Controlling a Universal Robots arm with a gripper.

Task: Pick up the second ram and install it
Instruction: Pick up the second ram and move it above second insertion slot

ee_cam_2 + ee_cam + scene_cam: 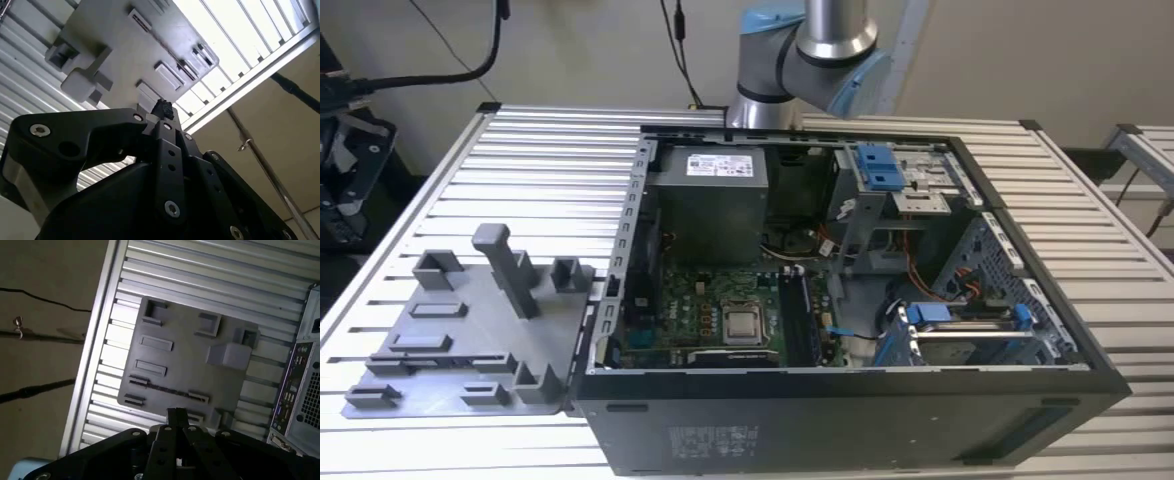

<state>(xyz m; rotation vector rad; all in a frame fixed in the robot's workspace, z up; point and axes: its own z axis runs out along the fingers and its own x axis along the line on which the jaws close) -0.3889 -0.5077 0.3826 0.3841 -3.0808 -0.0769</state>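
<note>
From my desk: in both wrist views the gripper (162,107) (176,415) hangs in the air over the grey tray (185,365), not touching it. Its fingers (172,422) look pressed together w/ nothing between them, so I read the pincer as clenched and empty.

The second ram (165,389) is on the tray in the first wrist view. It shows as a thin dark strip, seen edge-on, running between two small slotted holders near one tray edge. The gripper is clear of it (I can't make the stick out in the exterior view, so no point there).

In the exterior view the tray (454,330) sits on the slatted metal table (547,170), just beside the open PC case (854,400) on the exterior view's left. A tall grey post (507,265) stands up from the tray, w/ lower blocks around it. The case lies w/ its side off, motherboard (720,310) facing up. The arm (814,60) rises behind the case at the far edge of the table.
</note>
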